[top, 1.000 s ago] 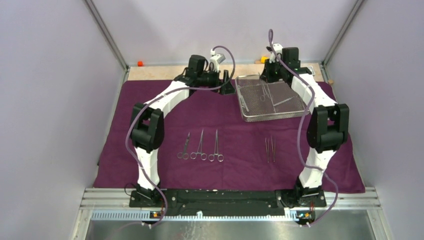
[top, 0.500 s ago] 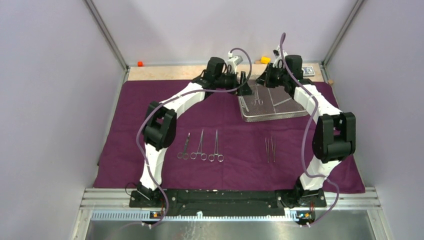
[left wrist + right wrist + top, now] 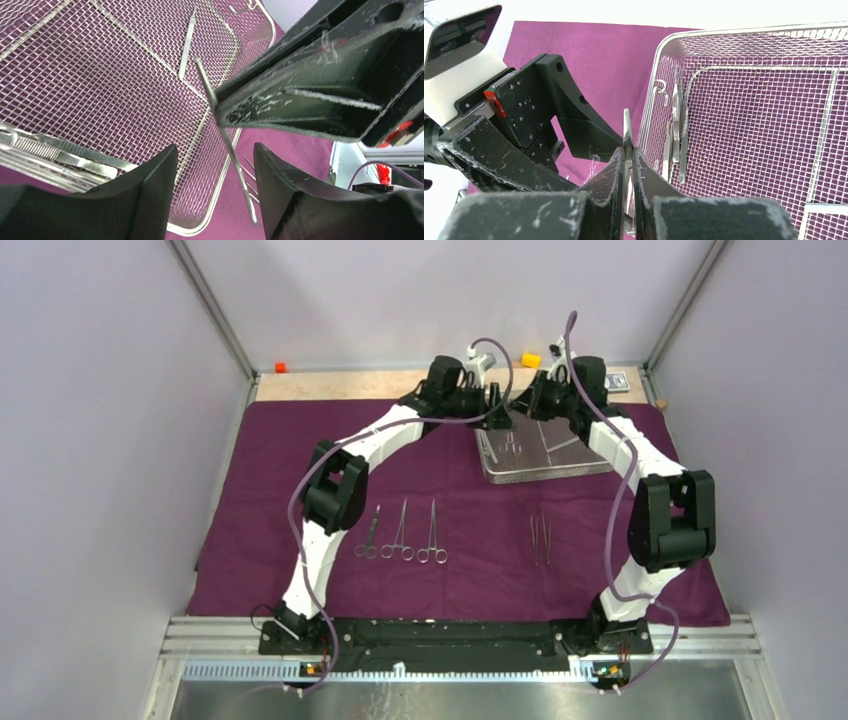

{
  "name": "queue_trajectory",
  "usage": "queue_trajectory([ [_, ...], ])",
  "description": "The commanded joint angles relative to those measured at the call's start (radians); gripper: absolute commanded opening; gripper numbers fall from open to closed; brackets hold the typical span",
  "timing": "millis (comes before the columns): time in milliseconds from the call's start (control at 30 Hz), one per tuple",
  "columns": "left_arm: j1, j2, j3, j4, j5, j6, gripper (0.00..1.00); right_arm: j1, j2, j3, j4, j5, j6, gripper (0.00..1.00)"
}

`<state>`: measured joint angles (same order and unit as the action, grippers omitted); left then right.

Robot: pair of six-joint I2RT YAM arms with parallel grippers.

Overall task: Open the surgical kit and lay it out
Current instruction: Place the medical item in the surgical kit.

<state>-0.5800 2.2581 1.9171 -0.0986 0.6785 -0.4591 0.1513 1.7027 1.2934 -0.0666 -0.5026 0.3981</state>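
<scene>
- Already the cloth wrap (image 3: 300,440) lies spread, with three clamps (image 3: 401,540) laid out well short of the left gripper (image 3: 214,150), whose jaws stand apart around a slim instrument (image 3: 238,175).
- Right gripper (image 3: 628,150) is clamped on that instrument, above the left part of the tray (image 3: 550,475); pieces inside are not yet laid out, and two tweezers (image 3: 540,540) lie nearer.

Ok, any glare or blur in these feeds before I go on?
Top external: even light, no glare, but items in the mesh tray are tiny. Left wrist: mesh sharp; the right pincer, holding a steel instrument, fills the upper right. Right wrist: strip above the purple cloth blown out white; own fingers at the bottom soft.
</scene>
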Motion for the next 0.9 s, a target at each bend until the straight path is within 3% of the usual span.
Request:
queue_trajectory([
  [0, -0.019, 0.027, 0.069, 0.033, 0.007, -0.046, 0.61, 0.015, -0.060, -0.012, 0.060, -0.003, 0.023, 0.00],
  [367, -0.031, 0.058, 0.087, 0.036, 0.023, -0.092, 0.44, 0.021, -0.060, -0.023, 0.086, 0.018, 0.025, 0.00],
  [733, -0.032, 0.045, 0.085, 0.021, 0.006, -0.070, 0.49, 0.021, -0.063, -0.030, 0.072, 0.033, -0.003, 0.00],
  [867, -0.030, 0.038, 0.087, 0.019, 0.000, -0.063, 0.45, 0.021, -0.062, -0.035, 0.072, 0.033, -0.006, 0.00],
])
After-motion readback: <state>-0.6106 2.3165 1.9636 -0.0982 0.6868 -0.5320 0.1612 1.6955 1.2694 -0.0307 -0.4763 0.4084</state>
